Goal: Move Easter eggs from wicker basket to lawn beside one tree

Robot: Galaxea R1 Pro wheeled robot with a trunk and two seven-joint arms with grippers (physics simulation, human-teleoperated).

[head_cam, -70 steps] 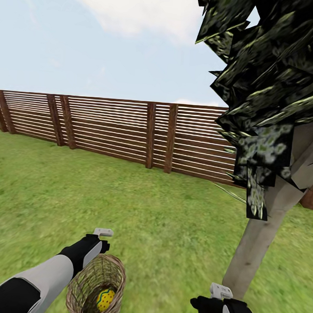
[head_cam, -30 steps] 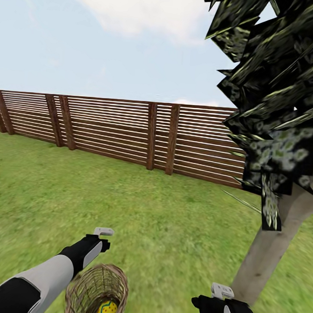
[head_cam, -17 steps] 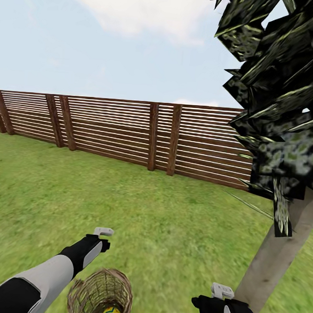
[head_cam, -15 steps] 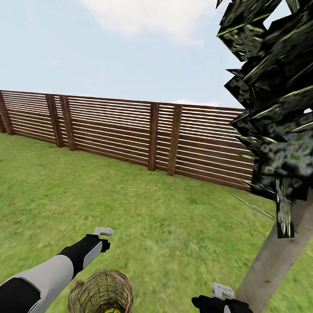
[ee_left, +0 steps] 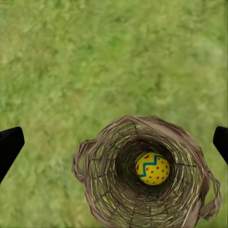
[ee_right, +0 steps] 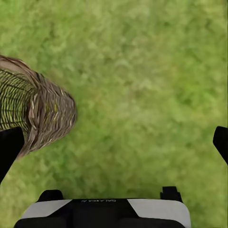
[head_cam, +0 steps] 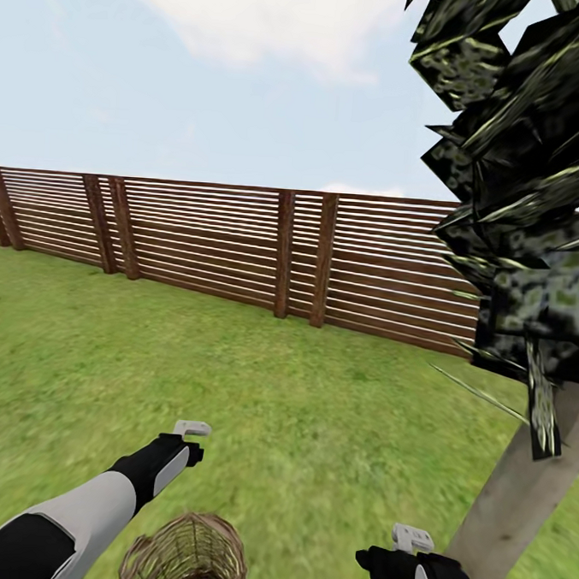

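The wicker basket (head_cam: pixel 184 554) stands on the lawn (head_cam: pixel 316 411) at the bottom edge of the head view, just below my left forearm. The left wrist view looks straight down into the basket (ee_left: pixel 118 190), where one yellow Easter egg (ee_left: pixel 152 168) with a blue zigzag and red dots lies at the bottom. My left gripper (head_cam: pixel 192 427) hovers above the grass beyond the basket, open and empty, fingertips (ee_left: pixel 9 145) far apart. My right gripper (head_cam: pixel 412 537) is open and empty too, low near the tree trunk (head_cam: pixel 524 497). The basket's side (ee_right: pixel 42 114) appears in the right wrist view.
A brown slatted fence (head_cam: pixel 241 244) closes the garden across the back. Dark angular foliage (head_cam: pixel 527 184) hangs over the right side above the trunk. Open grass lies between basket, tree and fence.
The view has shifted only slightly: the basket has slid a little further down and the tree further right, so the camera has moved. Both arms hold the same pose.
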